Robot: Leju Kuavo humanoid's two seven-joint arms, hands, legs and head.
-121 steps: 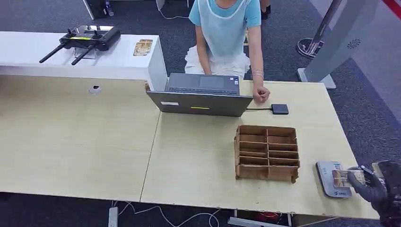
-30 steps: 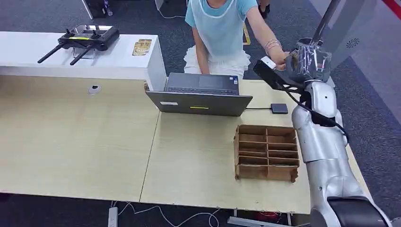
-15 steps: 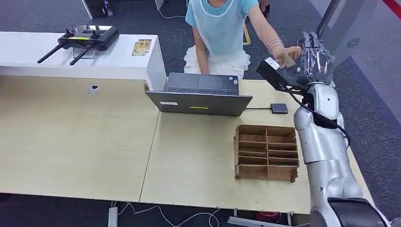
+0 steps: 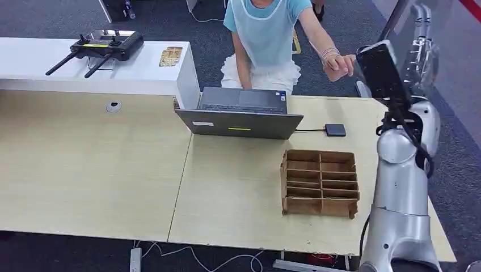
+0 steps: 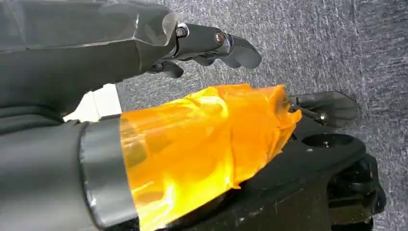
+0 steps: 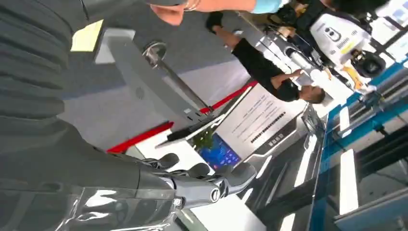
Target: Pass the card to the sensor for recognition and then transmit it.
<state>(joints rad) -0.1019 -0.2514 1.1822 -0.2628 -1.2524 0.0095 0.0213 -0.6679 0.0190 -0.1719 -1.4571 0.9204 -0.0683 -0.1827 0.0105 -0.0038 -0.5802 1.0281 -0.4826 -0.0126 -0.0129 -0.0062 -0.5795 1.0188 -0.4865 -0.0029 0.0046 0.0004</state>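
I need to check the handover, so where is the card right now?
In the head view the card is in the person's hand, above the table's far right corner, just left of the robot's raised right hand.

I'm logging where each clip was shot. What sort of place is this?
Probably a reception or service desk in an exhibition hall: a person sits behind a laptop with a wired card reader, and display screens stand beyond.

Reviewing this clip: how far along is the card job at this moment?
The handover looks done. The right hand is raised with fingers spread and holds no card. The person's hand near it is closed, possibly on the card, which is too small to confirm. Nothing is in hand now. Whether the card was scanned cannot be judged here. What looks left is lowering the arm.
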